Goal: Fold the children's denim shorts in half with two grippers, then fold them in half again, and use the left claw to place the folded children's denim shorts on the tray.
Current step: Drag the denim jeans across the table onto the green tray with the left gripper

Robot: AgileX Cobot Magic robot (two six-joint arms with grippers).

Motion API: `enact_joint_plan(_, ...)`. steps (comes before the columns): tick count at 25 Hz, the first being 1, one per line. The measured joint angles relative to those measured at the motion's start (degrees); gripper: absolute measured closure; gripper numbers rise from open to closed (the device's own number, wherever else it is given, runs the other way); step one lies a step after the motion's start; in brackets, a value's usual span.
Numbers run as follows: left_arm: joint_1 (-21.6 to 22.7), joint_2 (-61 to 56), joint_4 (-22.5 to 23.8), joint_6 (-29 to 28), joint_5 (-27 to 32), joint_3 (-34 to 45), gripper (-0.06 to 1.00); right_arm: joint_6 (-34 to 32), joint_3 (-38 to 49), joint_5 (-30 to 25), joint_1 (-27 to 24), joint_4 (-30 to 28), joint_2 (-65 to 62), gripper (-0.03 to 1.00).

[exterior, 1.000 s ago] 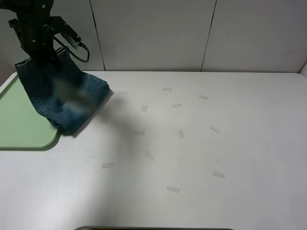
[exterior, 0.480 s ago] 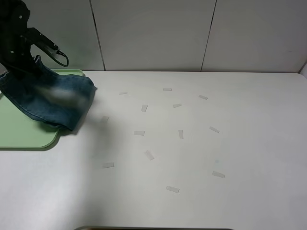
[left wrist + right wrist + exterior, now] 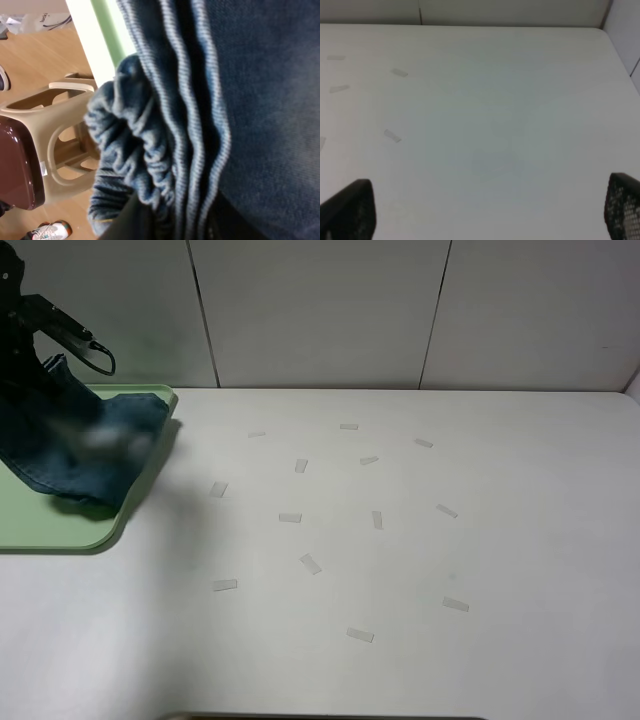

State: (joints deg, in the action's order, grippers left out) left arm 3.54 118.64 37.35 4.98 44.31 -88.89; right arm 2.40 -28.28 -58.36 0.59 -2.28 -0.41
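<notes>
No legible text, label, brand or number in any view. A white bag [image 3: 30, 21] on the floor in the left wrist view bears dark print, too small to read.

White table [image 3: 400, 560] below pale panelled wall [image 3: 320, 310]; beside it — wooden floor [image 3: 35, 65], beige plastic stool [image 3: 55, 135].

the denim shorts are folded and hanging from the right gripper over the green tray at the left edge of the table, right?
Not quite: it is the left claw that holds the folded children's denim shorts, not the right one. The exterior high view shows them hanging over the tray at the table's left edge, while the right wrist view shows the right gripper open and empty over bare table.
</notes>
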Motion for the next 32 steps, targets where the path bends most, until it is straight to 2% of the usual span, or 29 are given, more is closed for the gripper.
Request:
enact_joint_plan(10,0.60,0.00,0.34,0.80,-0.75,0.00,0.80,0.00,0.00,0.00,0.00,0.00,0.00,0.27)
enact_joint_plan(15,0.68,0.00,-0.26,-1.90,-0.68,0.00,0.80,0.00,0.00,0.00,0.00,0.00,0.00,0.27)
enact_joint_plan(20,1.24,0.00,-1.19,-7.20,0.92,0.00,0.80,0.00,0.00,0.00,0.00,0.00,0.00,0.27)
enact_joint_plan(32,1.72,0.00,-1.28,-7.80,0.86,0.00,0.80,0.00,0.00,0.00,0.00,0.00,0.00,0.27)
